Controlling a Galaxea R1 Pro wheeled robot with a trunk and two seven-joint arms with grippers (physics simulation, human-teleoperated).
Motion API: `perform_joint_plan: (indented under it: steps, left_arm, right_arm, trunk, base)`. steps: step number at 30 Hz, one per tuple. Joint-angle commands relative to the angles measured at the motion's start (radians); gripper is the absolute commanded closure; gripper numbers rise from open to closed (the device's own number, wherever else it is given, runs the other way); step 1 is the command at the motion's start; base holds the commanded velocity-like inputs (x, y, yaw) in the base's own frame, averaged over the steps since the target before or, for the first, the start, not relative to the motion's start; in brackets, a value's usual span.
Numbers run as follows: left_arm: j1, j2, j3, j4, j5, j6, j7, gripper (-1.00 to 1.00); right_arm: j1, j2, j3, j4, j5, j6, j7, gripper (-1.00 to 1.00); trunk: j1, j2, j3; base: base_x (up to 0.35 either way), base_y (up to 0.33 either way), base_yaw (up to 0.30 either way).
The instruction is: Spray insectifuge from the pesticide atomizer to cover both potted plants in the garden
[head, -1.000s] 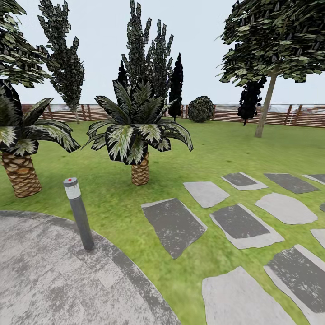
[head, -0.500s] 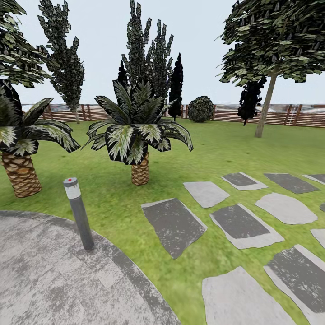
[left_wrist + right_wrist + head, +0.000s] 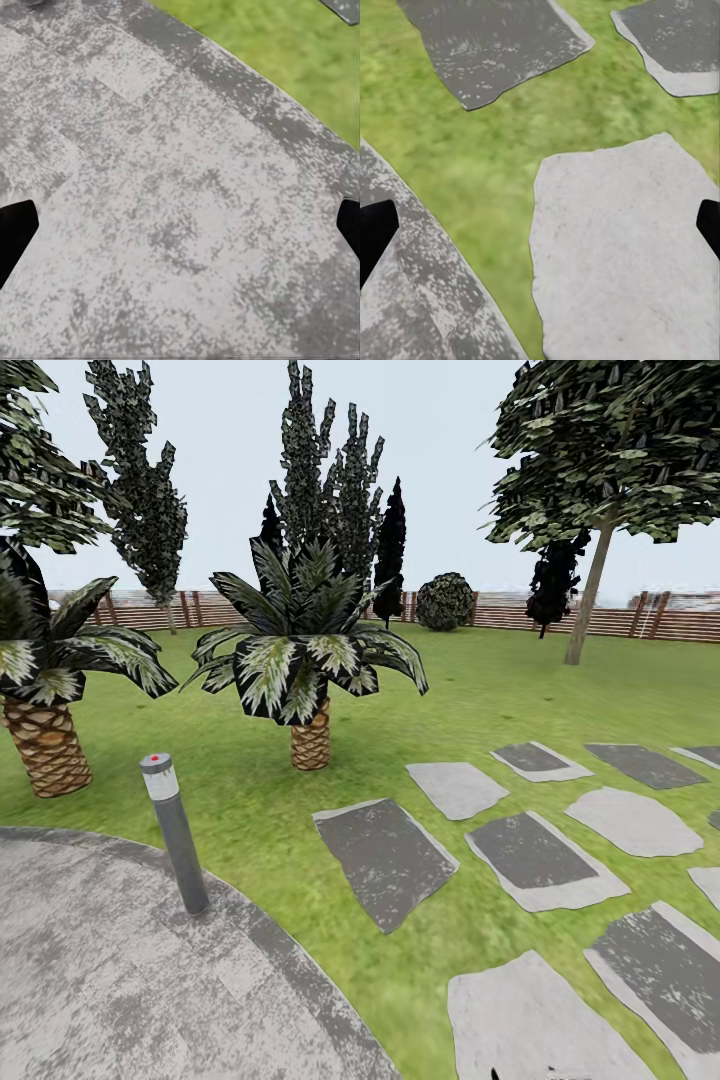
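Both my grippers hang spread and empty: left gripper (image 3: 180, 225) over the round grey stone patio (image 3: 165, 195), right gripper (image 3: 540, 225) over a pale flat stepping stone (image 3: 622, 247). Risks: clipping the grey bollard lamp (image 3: 175, 832); searching wrong-way. Green lawn (image 3: 480, 690), scaly-trunked palms (image 3: 305, 650); atomizer, potted plants unsighted.

Obstacles: bollard (image 3: 174, 830) at patio (image 3: 120, 970) edge; two palms (image 3: 305, 650) on lawn (image 3: 480, 690) behind. Open passage: patio, stepping stones (image 3: 385, 860).
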Motion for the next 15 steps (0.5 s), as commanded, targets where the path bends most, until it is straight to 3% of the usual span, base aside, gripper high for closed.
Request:
perform_joint_plan:
  steps: [1,6,15]
  left_arm:
    - [0.002,0.001,-0.002,0.004,-0.003,-0.004,0.002,-1.0]
    - [0.005,0.001,-0.002,0.012,-0.007,-0.004,0.001,-1.0]
    - [0.005,-0.004,-0.005,0.015,-0.007,-0.004,0.001,-1.0]
  right_arm:
    - [0.0,0.0,-0.001,-0.001,0.0,-0.003,0.0,-1.0]
    - [-0.001,-0.001,0.0,0.003,0.0,-0.002,0.0,-1.0]
    - [-0.002,-0.001,-0.002,0.076,-0.001,-0.003,0.0,-1.0]
  trunk:
    - [0.0,-0.001,-0.001]
    - [0.0,-0.001,-0.001]
    - [0.004,-0.008,-0.005]
  base:
    - [0.0,0.0,0.0]
    - [0.0,0.0,-0.049]
    - [0.0,0.0,-0.244]
